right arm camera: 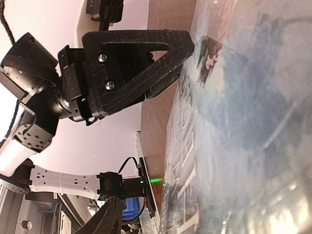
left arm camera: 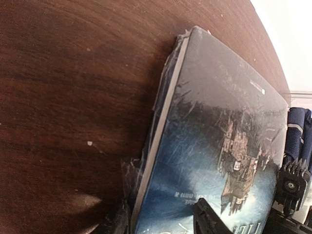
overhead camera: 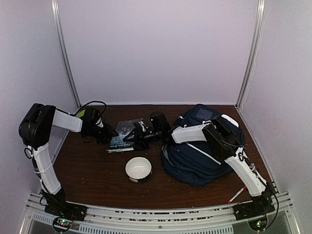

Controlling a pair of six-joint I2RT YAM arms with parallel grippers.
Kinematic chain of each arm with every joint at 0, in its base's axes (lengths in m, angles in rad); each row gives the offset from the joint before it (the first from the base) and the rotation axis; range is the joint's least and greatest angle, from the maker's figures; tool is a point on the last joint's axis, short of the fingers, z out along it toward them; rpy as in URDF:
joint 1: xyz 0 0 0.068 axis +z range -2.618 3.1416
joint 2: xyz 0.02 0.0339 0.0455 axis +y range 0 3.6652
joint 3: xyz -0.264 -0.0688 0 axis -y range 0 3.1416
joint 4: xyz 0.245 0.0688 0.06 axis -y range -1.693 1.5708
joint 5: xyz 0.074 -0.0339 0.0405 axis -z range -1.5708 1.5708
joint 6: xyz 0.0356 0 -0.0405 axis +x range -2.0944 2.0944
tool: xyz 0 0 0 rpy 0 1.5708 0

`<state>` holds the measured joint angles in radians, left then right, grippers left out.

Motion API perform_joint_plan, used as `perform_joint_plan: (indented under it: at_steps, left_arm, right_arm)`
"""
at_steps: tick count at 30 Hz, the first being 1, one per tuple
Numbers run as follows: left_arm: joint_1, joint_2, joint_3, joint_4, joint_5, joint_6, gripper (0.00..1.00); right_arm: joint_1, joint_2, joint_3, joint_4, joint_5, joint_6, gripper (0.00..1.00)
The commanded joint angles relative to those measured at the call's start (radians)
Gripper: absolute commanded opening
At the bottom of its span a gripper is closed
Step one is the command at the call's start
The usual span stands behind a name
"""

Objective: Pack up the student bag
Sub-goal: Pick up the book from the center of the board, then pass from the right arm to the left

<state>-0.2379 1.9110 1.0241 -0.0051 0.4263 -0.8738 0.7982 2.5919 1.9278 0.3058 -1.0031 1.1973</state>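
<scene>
Table: dark brown wood, walled in by pale panels at the left, far and right sides. Student bag: navy backpack with white trim, lying on the right half of the table, top toward the far right corner. The right arm runs across it and hides much of its middle. No opening or zip can be made out. In the left wrist view only a blue-and-white sliver shows at the right edge.

Book: left of the bag, mid-table toward the far side, in glossy crinkled plastic wrap. The blue cover shows a castle-like picture. The title is cut off and blurred in both wrist views, unreadable. Its left end is largely hidden by the left gripper, which is part open about the book's edge, not yet grasping it. One black finger is over the cover. The other, at the page edge, is blurred and cropped at the bottom of the left wrist view.

Right gripper: at the book's right end, between book and bag. Only one of its own fingers shows, cropped at the frame bottom, so I cannot tell whether it is spread or clamped.

Bowl: white, round, upright, near side of the book, just left of the bag, apart from both. Pen: red and white, at the near right by the right arm's base.
</scene>
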Motion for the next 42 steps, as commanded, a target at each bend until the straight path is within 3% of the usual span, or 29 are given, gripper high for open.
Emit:
perform_joint_plan:
  at_steps: [1, 12, 16, 20, 25, 28, 38, 42]
  left_arm:
    - [-0.072, 0.009, -0.054, -0.027, 0.131, -0.019, 0.44]
    - [-0.074, -0.096, -0.116, -0.060, 0.004, -0.023, 0.48]
    - [-0.074, -0.125, -0.147, -0.021, -0.021, -0.045, 0.53]
    - [-0.074, -0.205, -0.183, 0.029, -0.036, -0.038, 0.66]
    - [-0.074, -0.315, -0.208, 0.111, 0.045, -0.001, 0.77]
    - [-0.075, -0.377, -0.221, 0.127, 0.104, -0.002, 0.78]
    - [-0.074, -0.667, -0.246, -0.040, 0.031, 0.050, 0.79]
    - [-0.074, -0.753, -0.293, 0.005, -0.006, 0.020, 0.79]
  right_arm:
    - [0.024, -0.070, 0.013, 0.205, -0.039, 0.043, 0.57]
    - [0.010, -0.134, -0.051, -0.162, 0.087, -0.140, 0.32]
    - [0.008, -0.153, -0.045, -0.164, 0.089, -0.145, 0.16]
    - [0.008, -0.160, -0.043, -0.135, 0.065, -0.154, 0.06]
    - [0.006, -0.182, -0.043, -0.033, -0.002, -0.150, 0.02]
    - [0.005, -0.200, -0.039, 0.052, -0.061, -0.149, 0.00]
    - [-0.004, -0.375, -0.082, -0.147, -0.061, -0.413, 0.00]
    - [-0.009, -0.443, -0.123, -0.180, -0.060, -0.490, 0.00]
